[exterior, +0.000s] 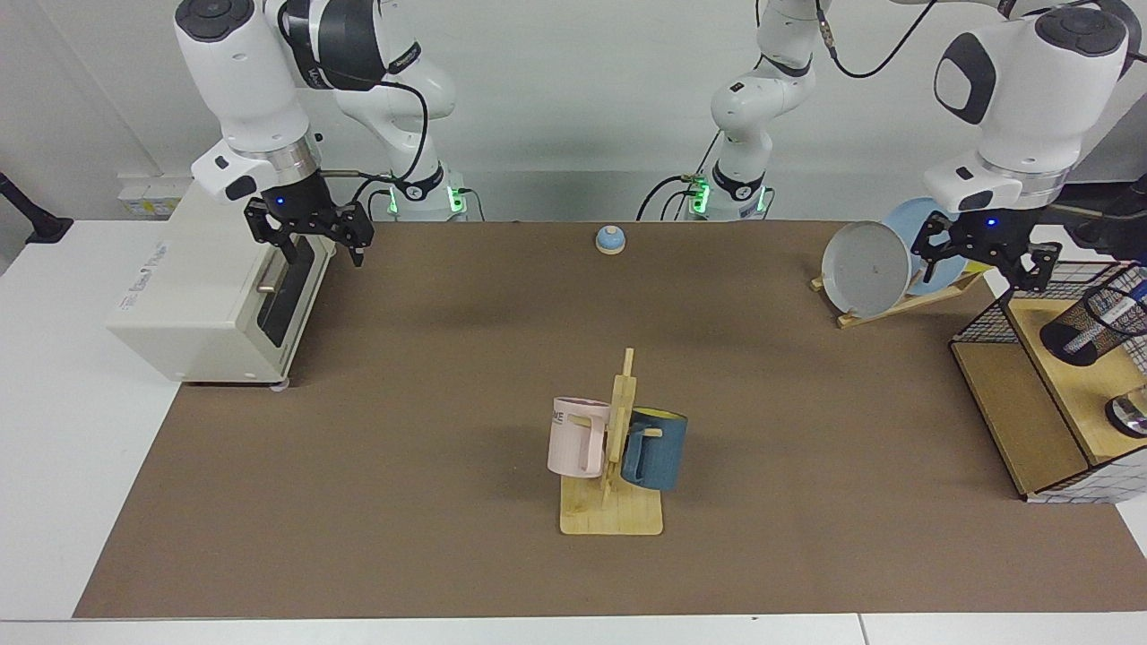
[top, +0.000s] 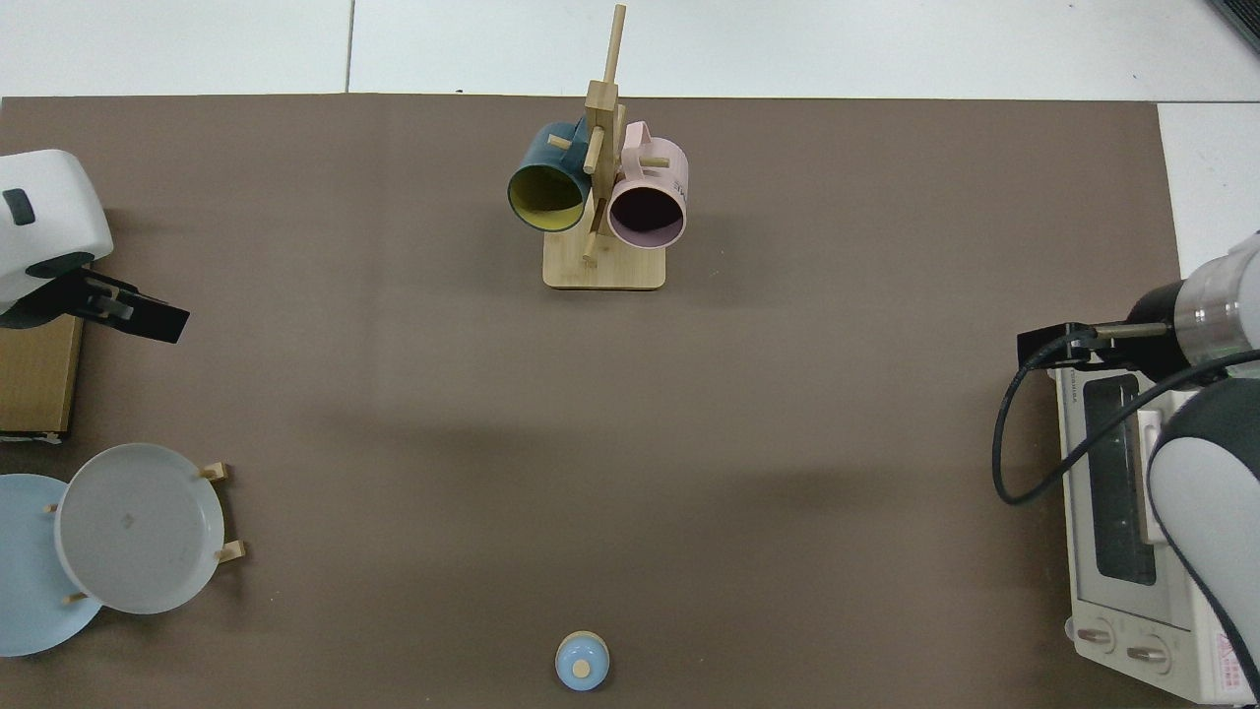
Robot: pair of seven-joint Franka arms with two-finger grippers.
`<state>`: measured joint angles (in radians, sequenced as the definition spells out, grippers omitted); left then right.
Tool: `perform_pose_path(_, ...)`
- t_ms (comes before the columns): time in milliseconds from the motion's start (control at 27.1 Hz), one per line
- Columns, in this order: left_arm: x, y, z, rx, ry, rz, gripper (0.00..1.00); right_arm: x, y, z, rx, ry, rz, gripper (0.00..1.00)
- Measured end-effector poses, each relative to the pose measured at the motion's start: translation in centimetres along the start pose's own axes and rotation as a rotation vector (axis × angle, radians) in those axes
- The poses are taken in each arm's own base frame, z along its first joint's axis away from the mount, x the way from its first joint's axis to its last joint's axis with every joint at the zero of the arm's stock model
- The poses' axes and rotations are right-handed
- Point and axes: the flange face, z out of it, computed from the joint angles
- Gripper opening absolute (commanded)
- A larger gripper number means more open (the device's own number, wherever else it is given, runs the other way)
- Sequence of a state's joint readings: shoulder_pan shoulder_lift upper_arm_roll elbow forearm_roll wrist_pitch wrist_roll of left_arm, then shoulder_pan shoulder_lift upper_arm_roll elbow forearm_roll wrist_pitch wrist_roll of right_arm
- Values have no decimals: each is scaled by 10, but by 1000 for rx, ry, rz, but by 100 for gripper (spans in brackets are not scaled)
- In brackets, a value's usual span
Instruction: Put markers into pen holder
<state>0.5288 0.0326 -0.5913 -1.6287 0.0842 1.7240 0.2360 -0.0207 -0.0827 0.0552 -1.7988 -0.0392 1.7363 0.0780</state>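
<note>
My left hand (exterior: pixel 984 258) hung empty, fingers apart, by the plate rack (exterior: pixel 896 300), beside the wire basket shelf (exterior: pixel 986 313). The marker (exterior: pixel 1131 297) stood in the mesh pen holder (exterior: pixel 1089 327), which leaned on that shelf. To finish well, I judged I should draw clear without brushing the holder. My right hand (exterior: pixel 309 235) waited, fingers apart, at the toaster oven (exterior: pixel 193 300).

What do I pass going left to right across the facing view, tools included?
Toaster oven → right tool, waiting by the oven → mug rack → grey plate → left tool, open and empty → pen holder with the marker in it.
</note>
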Motion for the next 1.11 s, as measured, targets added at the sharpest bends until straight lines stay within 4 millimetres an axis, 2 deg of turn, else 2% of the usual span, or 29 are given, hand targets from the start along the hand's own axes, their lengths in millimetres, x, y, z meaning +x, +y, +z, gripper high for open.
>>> perform_pose_path(295,-5,6,-11,-4,8,-62,100,0,0,0,0,0,0,100)
perform_pose_path(1106,-4,27,-18,-24,9,-102,100,0,0,0,0,0,0,100)
